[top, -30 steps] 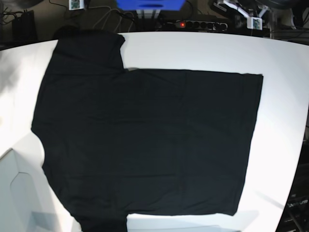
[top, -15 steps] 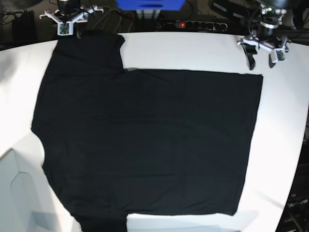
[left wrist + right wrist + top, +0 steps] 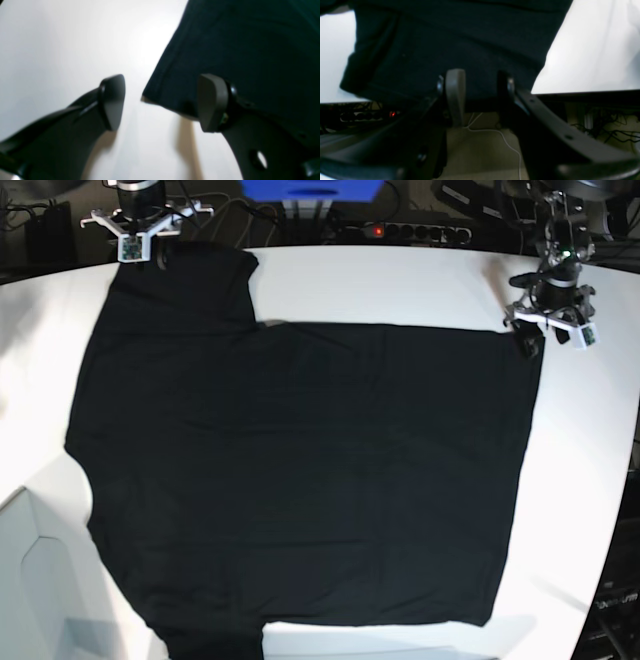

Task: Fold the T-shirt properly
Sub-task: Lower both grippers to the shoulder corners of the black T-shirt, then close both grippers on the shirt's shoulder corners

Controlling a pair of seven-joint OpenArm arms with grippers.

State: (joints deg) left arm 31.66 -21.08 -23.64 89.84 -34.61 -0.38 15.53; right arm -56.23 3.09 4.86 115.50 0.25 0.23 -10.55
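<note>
On the white table [image 3: 400,280], spread flat and taking up most of the surface: the T-shirt [image 3: 300,480], plain black side up, no print or tag visible, one sleeve reaching to the far edge and the straight hem running down the side nearest the left arm. Soft, light and limp by the look of it, likely to sag and drag rather than hold any shape, so best taken at corners and hemmed edges, where doubled cloth gives a firmer bite. At the far hem corner, the left gripper [image 3: 160,102], jaws wide apart and straddling that corner, one fingertip over bare table, the other over cloth; nothing clamped yet. At the far sleeve edge, right at the table's rim, the right gripper [image 3: 478,95], jaws partly apart with the sleeve hem just ahead of the fingertips; hard to say whether any cloth sits between them, apparently none. Few wrinkles across the body, only faint creases; cloth matte and dark, seams barely visible.
</note>
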